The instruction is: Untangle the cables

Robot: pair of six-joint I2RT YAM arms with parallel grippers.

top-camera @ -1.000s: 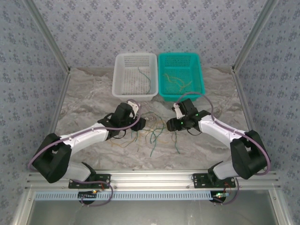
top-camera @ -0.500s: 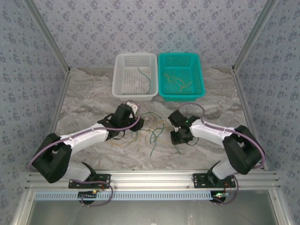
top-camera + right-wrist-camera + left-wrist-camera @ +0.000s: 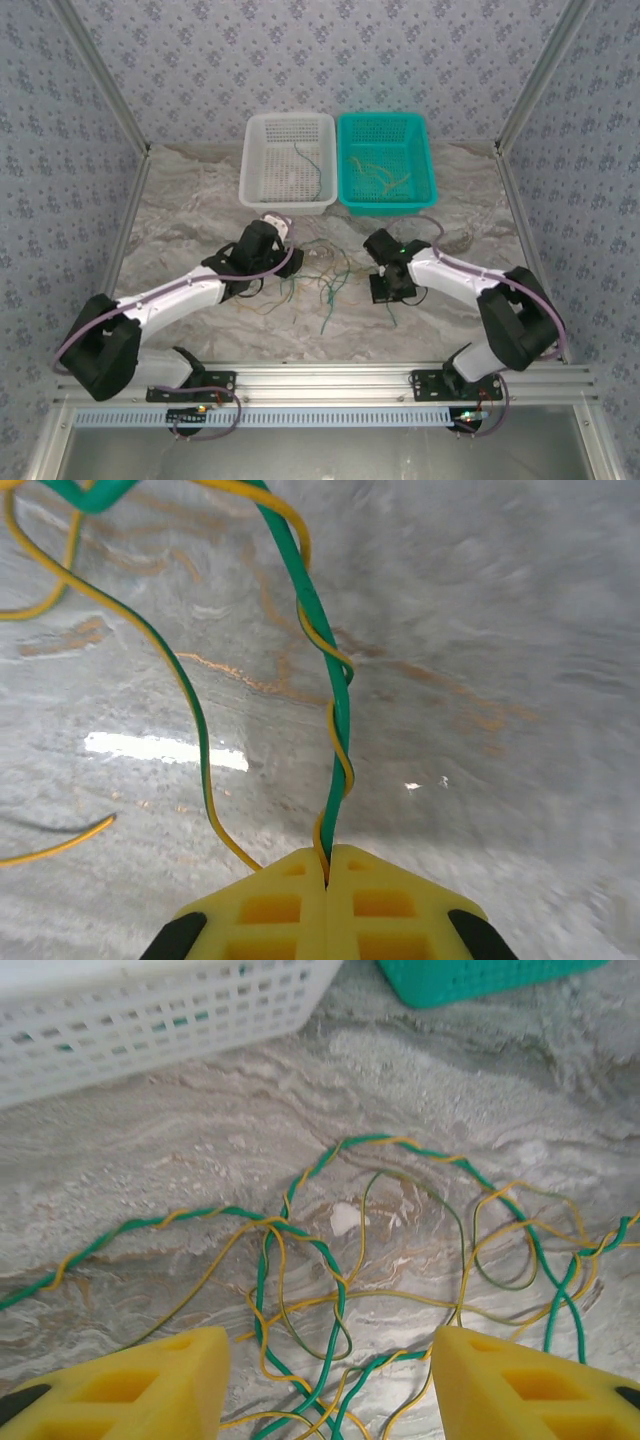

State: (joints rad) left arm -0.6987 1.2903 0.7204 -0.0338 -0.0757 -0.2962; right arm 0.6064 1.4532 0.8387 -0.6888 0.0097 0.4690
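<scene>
Cables lay in a loose tangle on the marbled desk, between the two arms and just in front of the baskets. Thin green and yellow strands were twisted round one another in pairs, looping and crossing over the stone pattern. The left arm reached in from the left side of the heap with its jaws partly open above it. The two yellow fingers were well apart, with several loops lying on the desk between and beyond them, none of them gripped. The right arm bent in from the other side, low over the desk at the right edge of the tangle. Its jaws were pressed shut on a twisted green-and-yellow pair, which came out of the seam between the fingertips and ran away across the desk. Farther back, the white basket held a single green strand, and the teal basket just beside it held a few yellowish strands.
</scene>
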